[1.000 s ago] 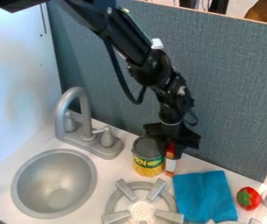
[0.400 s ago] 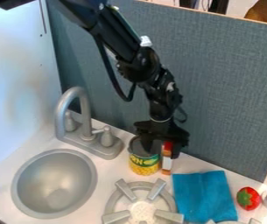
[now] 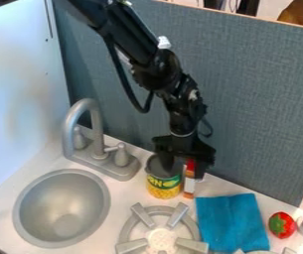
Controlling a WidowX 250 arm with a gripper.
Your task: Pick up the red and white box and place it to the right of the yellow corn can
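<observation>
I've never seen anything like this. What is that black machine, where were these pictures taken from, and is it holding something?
The black machine is a robot arm, a jointed mechanical limb that enters from the top. At its lower end is a gripper, which serves as its hand. All the pictures come from one fixed camera looking down at a slant on a small toy kitchen.

The gripper is down at an open corn can and a narrow red, white and orange item beside it. I cannot tell whether it has a firm hold on either.

To the left are a round sink and a grey faucet. In front is a stove burner; to the right lie a blue cloth and a toy strawberry.
</observation>
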